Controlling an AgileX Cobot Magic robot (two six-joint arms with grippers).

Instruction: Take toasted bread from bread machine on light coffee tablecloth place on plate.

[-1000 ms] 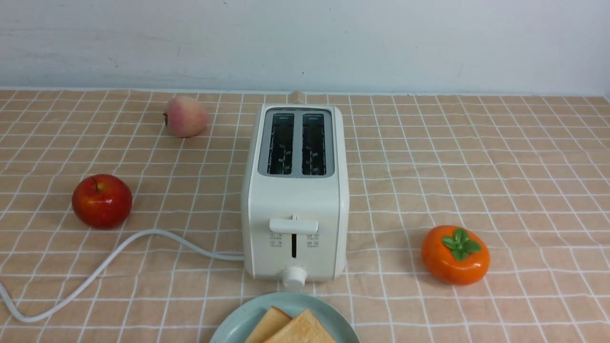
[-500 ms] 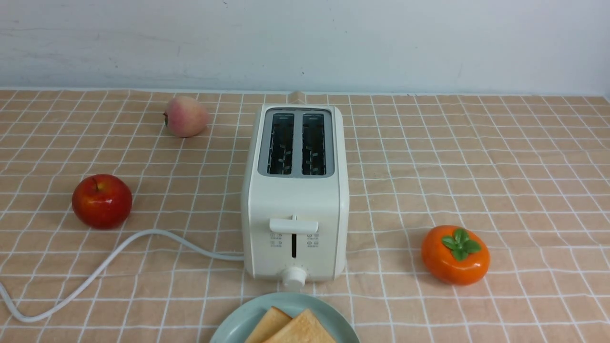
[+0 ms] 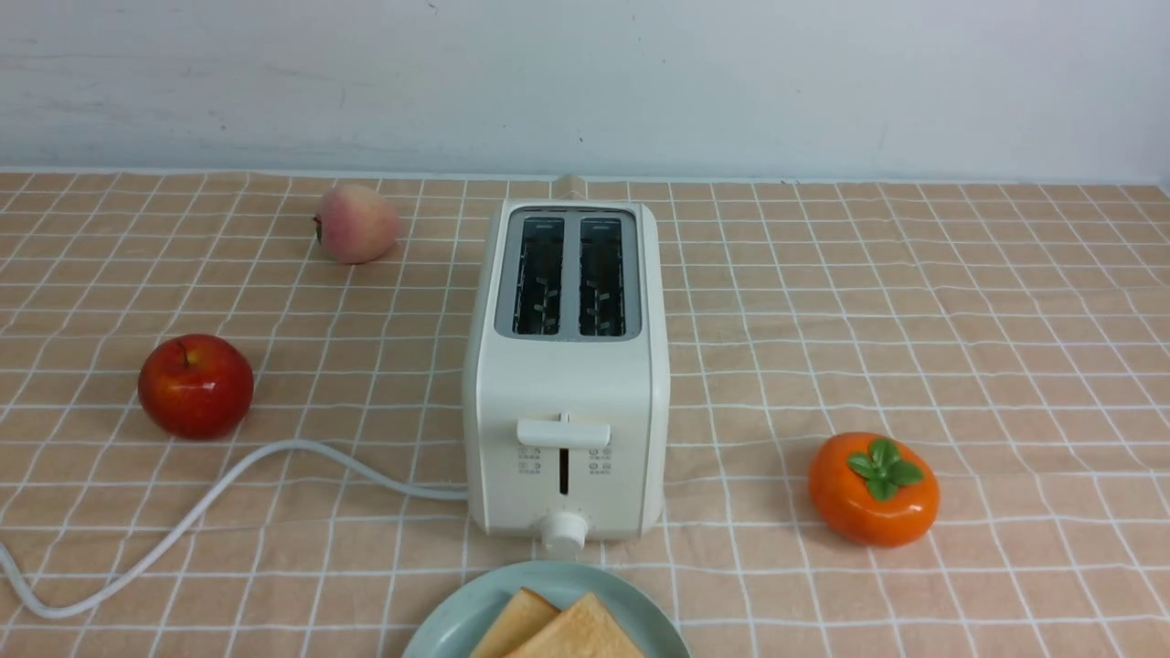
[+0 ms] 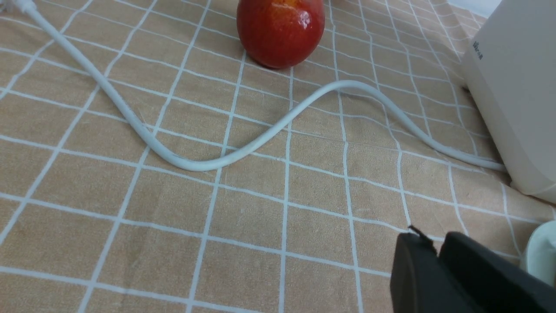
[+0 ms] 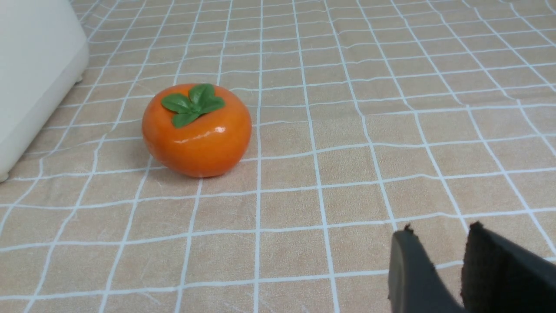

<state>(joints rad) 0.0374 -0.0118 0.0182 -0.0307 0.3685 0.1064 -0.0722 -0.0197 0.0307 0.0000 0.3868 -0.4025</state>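
Observation:
The cream bread machine (image 3: 567,393) stands mid-table on the light coffee tablecloth (image 3: 914,320), both slots empty. In front of it, on the pale mint plate (image 3: 457,612), lie two slices of toasted bread (image 3: 516,626) (image 3: 585,631), cut off by the frame edge. Neither gripper shows in the front view. My left gripper (image 4: 434,243) hovers low over the cloth between the cord and the plate's rim (image 4: 541,252), jaws a narrow slit apart and empty. My right gripper (image 5: 441,230) hangs over bare cloth with a clear gap between its fingers and nothing in it.
A red apple (image 3: 195,384) and a peach (image 3: 356,222) sit left of the bread machine. An orange persimmon (image 3: 873,489) sits at its right front. The white cord (image 3: 183,521) snakes over the cloth to the left front. A pale wall closes the back.

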